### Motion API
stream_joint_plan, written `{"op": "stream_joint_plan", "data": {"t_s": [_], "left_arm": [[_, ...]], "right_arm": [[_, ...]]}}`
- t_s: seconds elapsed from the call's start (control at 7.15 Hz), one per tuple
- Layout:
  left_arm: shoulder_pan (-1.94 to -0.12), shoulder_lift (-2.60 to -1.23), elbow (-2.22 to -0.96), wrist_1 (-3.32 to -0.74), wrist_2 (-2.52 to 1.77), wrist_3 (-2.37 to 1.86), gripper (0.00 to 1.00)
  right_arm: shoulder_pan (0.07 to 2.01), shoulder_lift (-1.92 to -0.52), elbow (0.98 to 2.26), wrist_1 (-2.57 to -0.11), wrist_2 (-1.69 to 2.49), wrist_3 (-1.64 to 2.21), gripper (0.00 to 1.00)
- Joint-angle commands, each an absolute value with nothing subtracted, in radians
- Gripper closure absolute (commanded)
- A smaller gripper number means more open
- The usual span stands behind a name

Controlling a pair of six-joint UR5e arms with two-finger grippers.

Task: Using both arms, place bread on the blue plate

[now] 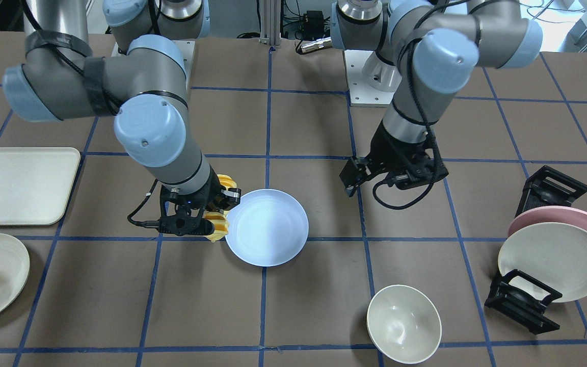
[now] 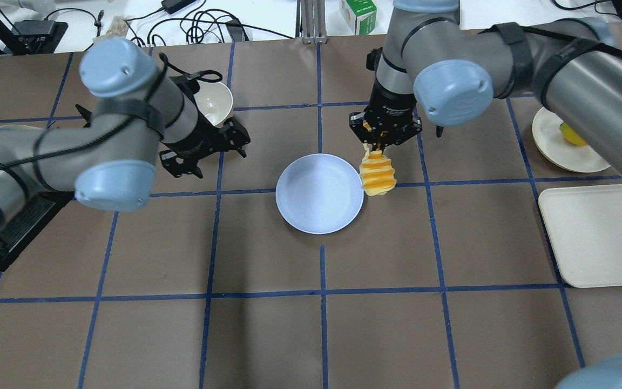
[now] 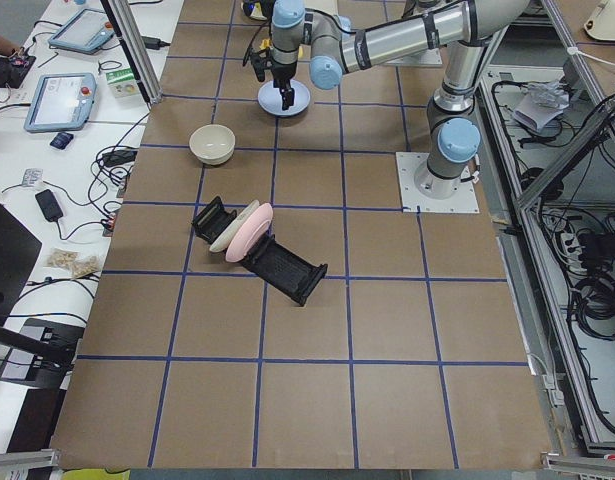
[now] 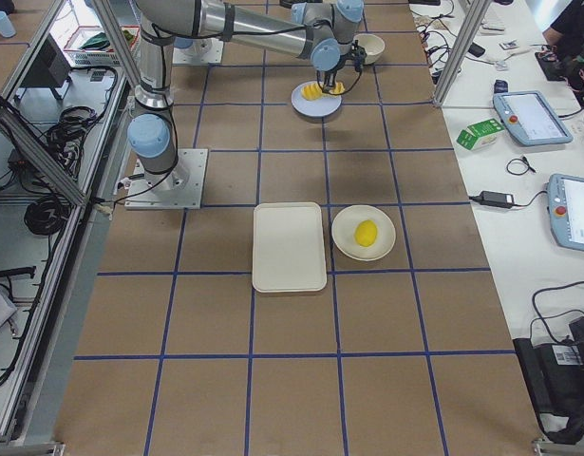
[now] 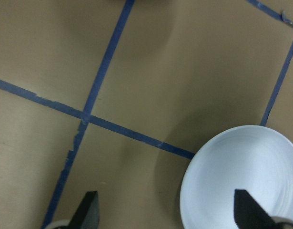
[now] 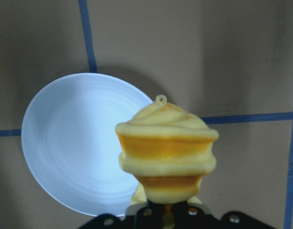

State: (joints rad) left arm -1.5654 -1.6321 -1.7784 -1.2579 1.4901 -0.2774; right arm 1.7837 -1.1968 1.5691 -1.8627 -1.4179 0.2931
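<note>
Bread (image 2: 378, 175), glossy, ridged, orange and pale yellow, clamped around its middle by right gripper (image 2: 378, 148), which points straight down, loaf hanging below it. Blue plate (image 2: 316, 194), round, matte, just beside that gripper. Left gripper (image 1: 350, 182) tilted, fingers (image 5: 89, 212) apart and empty, plate just ahead.

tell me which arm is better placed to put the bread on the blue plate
Right. The right gripper holds the bread just beside the rim of the blue plate. The left gripper has open, empty jaws, farther off on the plate's other side.
</note>
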Motion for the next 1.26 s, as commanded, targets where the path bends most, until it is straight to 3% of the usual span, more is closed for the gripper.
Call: {"op": "stream_joint_plan", "data": {"t_s": [0.0,0.42,0.7,0.98,1.12], "left_arm": [[-1.523,-1.554,-1.614,-1.594,1.604,-0.01,0.0],[-1.529,-1.485,-1.563,-1.661,1.582,0.169,0.0],[-1.529,-1.543,-1.588,-1.443,1.58,0.017,0.0],[-1.529,-1.578,-1.559,-1.443,1.581,0.002,0.0],[-1.529,-1.591,-1.543,-1.484,1.586,0.002,0.0]], "right_arm": [[1.879,-1.143,1.574,-1.927,-1.407,0.388,1.0],[1.904,-1.086,1.578,-1.962,-1.405,0.39,1.0],[1.911,-1.049,1.58,-1.986,-1.404,0.388,1.0],[1.933,-1.022,1.591,-2.032,-1.405,0.39,0.65],[1.933,-1.025,1.598,-2.036,-1.407,0.39,0.2]]}}
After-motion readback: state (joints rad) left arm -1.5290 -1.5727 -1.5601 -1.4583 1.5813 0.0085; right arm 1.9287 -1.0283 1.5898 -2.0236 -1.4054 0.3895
